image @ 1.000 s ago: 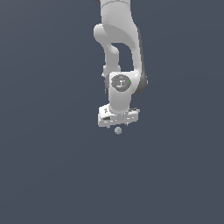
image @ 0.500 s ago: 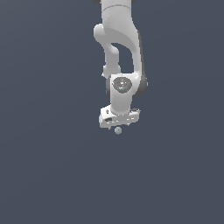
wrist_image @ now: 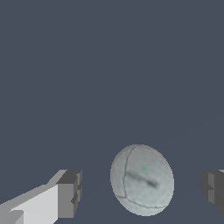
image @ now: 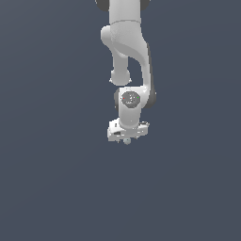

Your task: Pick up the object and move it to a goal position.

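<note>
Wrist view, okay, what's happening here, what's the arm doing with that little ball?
A single white robot arm is positioned over a tiny pale grey-green ball, getting ready to pick it up. In the wrist view the ball sits between the two fingers with a clear gap on each side, so the gripper is open and nothing is grasped yet. The ball is on the plain dark surface.

We are looking at a simulated test scene, not a home, kitchen or workshop. Around the white arm (image: 127, 56) we see only a flat, even slate-grey backdrop, with no visible edge or horizon. The arm's surfaces are smooth and evenly shaded, like a computer render. In the wrist view the same plain grey lies behind the blocky, hard-edged fingers (wrist_image: 69, 194) of the pincer (wrist_image: 140, 190).
</note>
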Controlling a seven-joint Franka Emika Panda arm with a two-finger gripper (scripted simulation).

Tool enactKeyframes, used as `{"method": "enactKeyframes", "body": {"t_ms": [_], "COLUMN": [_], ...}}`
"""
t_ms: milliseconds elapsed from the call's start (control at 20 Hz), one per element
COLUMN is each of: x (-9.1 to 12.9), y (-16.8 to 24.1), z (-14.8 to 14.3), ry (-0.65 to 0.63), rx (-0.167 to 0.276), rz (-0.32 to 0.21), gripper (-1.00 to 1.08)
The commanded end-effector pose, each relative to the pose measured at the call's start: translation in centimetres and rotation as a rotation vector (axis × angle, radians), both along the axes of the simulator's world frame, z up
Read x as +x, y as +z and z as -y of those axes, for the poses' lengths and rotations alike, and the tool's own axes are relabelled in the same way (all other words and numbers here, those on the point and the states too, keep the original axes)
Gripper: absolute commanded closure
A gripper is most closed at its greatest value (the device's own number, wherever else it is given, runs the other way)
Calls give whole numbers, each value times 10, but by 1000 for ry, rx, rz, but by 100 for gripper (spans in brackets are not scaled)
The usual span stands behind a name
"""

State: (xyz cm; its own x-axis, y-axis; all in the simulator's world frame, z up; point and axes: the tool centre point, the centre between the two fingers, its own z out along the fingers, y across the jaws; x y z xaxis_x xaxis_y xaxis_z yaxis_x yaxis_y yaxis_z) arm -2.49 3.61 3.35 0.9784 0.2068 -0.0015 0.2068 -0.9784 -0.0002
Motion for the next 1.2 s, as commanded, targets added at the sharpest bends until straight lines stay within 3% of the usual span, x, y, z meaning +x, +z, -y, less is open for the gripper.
{"method": "enactKeyframes", "body": {"t_ms": [0,200,250,1150], "x": [0,1,1,-8], "y": [-9,-13,-13,-2], "z": [0,0,0,-1], "ry": [0,0,0,0], "rx": [0,0,0,0], "rz": [1,1,1,2], "gripper": [-92,-92,108,108]}}
